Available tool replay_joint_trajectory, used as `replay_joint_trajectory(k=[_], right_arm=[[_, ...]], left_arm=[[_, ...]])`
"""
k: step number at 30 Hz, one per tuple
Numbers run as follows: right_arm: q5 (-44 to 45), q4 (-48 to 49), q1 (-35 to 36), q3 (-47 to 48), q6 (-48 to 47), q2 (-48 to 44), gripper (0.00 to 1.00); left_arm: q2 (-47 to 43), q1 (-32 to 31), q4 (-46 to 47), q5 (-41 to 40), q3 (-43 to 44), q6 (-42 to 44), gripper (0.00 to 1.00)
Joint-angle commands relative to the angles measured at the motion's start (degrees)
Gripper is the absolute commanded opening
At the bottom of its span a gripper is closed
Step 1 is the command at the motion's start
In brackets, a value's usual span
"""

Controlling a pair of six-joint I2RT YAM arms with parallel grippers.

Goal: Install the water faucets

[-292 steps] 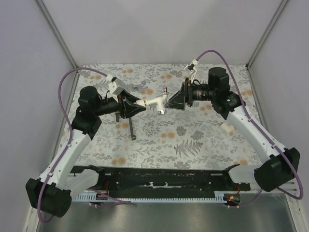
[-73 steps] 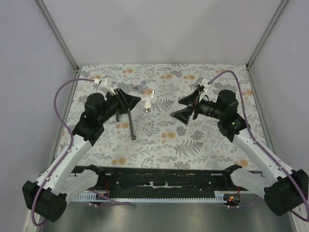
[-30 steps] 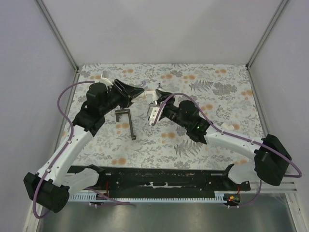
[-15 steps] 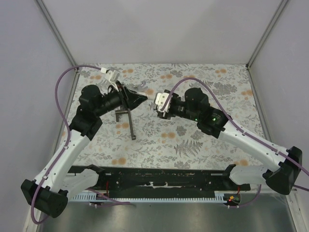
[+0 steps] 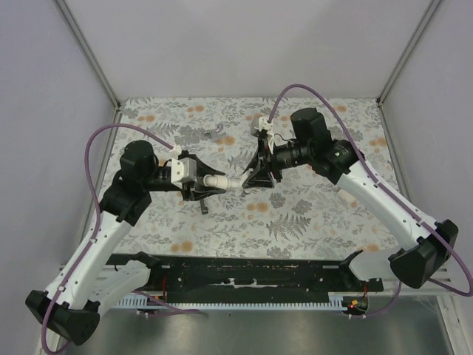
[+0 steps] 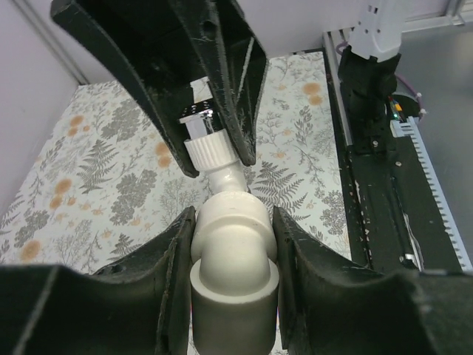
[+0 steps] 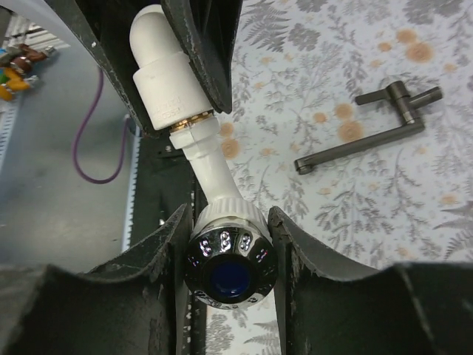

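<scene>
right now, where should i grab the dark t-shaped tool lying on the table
Grip the dark tool midway along its long straight shaft, coming straight down with the fingers across it: it lies flat, and that stretch is slim and even.

A table [image 5: 295, 222] covered in a fern-and-flower print cloth [image 5: 170, 229] stands inside a booth of plain pale grey walls [image 5: 244, 44], with metal posts [image 5: 89, 52] at the back corners and a black rail [image 5: 295, 270] along the near edge, under even light.
</scene>
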Motion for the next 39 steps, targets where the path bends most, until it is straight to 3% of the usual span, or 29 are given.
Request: replay_joint_trajectory(k=[1,3,8,14,18,24,33,39], right_arm=[[-2.08,-8.05,-4.85,6.26,4.12,1.82,0.25],[0.02,-8.32,-4.85,7.23,3.42,1.82,0.43],[10.03,-7.62,-4.85,7.59,-2.28,-1.6,0.74],[16.02,8.52,-4.68,-2.06,-6.33,-9.5,0.9],[21.81,18.56,-1.09,-10.15,-10.1,-11.98,0.95],[37.81,27.78,9.55,-17.62,-23.72,-10.67,0.98],[54.51,54.92,15.54,-23.69,-35.51,-0.91,0.97],[54.09,57.51,15.8,-21.51,-38.68,4.1,0.9]], left_arm=[[-3.41,0.61,-1.07,8.69,-0.98,3.1,0.02],[-3.85,0.7,5.35,6.05,-3.26,-3.57,0.02],[-4.12,0.7,18.36,-5.7,-7.49,-19.73,0.02],[-0.43,0.61,23.57,-29.87,-6.0,-46.45,0.02],[2.21,0.61,23.22,-37.88,-5.38,-63.85,0.02],[3.09,0.7,23.04,-44.13,-5.29,-76.8,0.02],[4.85,0.7,20.41,-43.09,-2.48,-81.3,0.02],[4.41,0.61,20.05,-41.95,-2.48,-81.21,0.02]])
